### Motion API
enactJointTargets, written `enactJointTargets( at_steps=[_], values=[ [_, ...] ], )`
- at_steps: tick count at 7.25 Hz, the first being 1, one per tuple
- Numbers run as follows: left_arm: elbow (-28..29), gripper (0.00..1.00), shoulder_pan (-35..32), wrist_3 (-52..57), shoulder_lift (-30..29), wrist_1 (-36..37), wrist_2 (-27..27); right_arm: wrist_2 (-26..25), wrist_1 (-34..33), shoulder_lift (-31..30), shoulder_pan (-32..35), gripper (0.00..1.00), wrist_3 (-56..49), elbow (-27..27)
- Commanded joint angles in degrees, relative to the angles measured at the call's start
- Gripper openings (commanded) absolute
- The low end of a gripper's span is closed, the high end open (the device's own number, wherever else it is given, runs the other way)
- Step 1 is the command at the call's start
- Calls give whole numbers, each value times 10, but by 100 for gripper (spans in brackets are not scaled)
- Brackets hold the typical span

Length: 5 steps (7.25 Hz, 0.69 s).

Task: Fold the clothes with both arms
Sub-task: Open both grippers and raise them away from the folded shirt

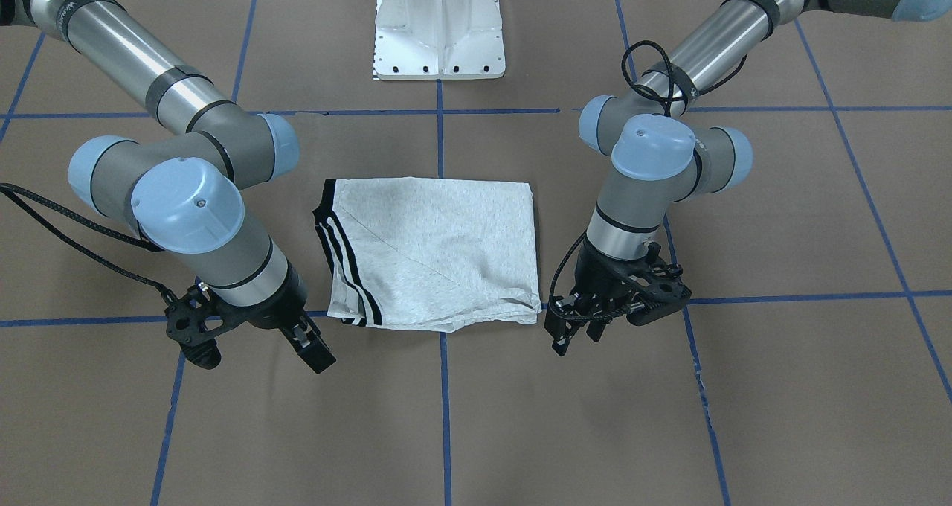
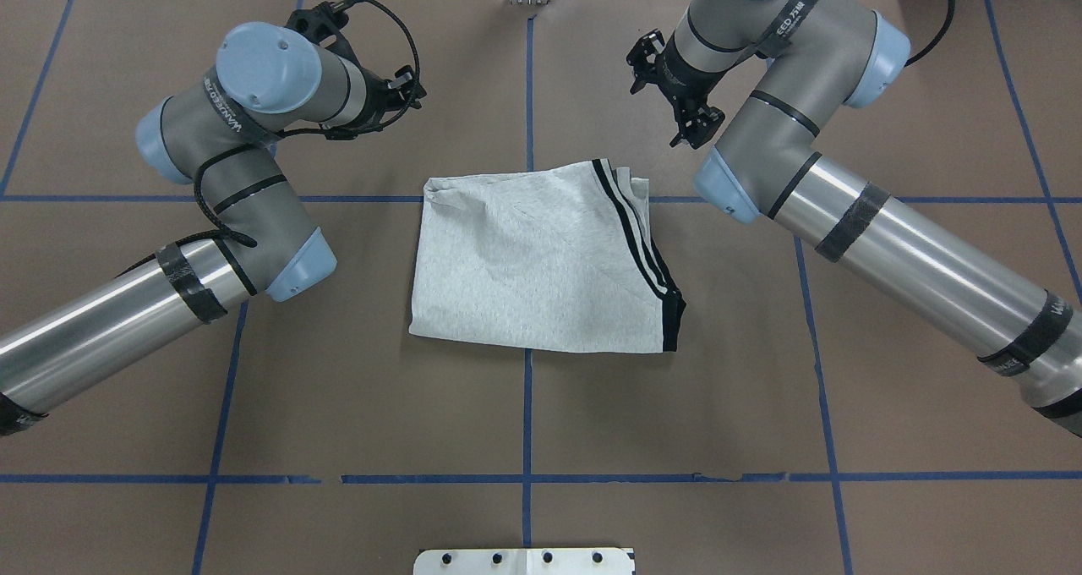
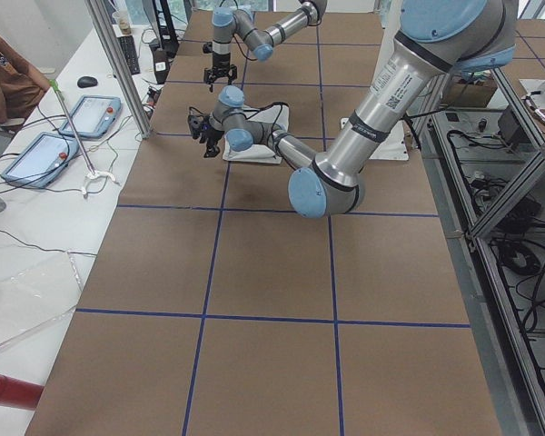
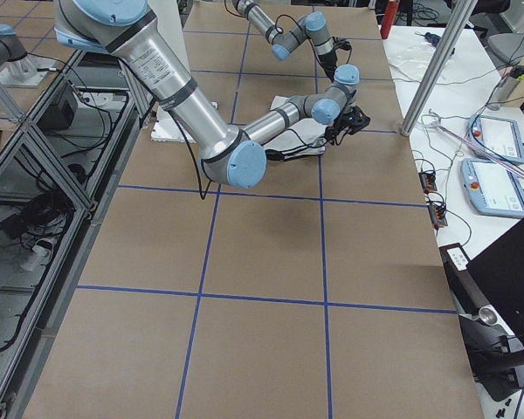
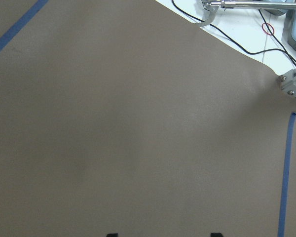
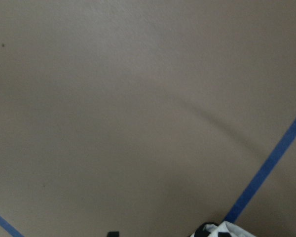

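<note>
One grey T-shirt is lying folded into a rough rectangle at the middle of the brown worktop, where two of the blue tape lines are crossing. Two black stripes are running down the folded edge that is facing the right arm; the opposite edge is facing the left arm.

Two grippers are hanging over the worktop, one at each side of the shirt's operator-side edge, and neither is touching the cloth. The right gripper is holding its two fingers spread wide with nothing between them. The left gripper is also standing spread and gripping nothing; its wrist camera is showing two fingertips well apart over bare brown surface. The right wrist camera is catching one corner of the shirt at its lower border.

One white pedestal is standing behind the shirt, between the two arms.
</note>
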Motion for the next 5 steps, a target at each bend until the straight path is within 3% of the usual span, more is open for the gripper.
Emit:
enactJointTargets(
  at_steps=[1,3,5],
  values=[
    [-57,69,-8,59,29,5,-43,2,12,-12,-5,100,-6,17],
    [-165,69,-21,179,121,9,-75,9,10,-116,11,100,-119,128],
    [-231,69,-75,329,223,9,-154,30,7,-221,66,100,-273,186]
  ],
)
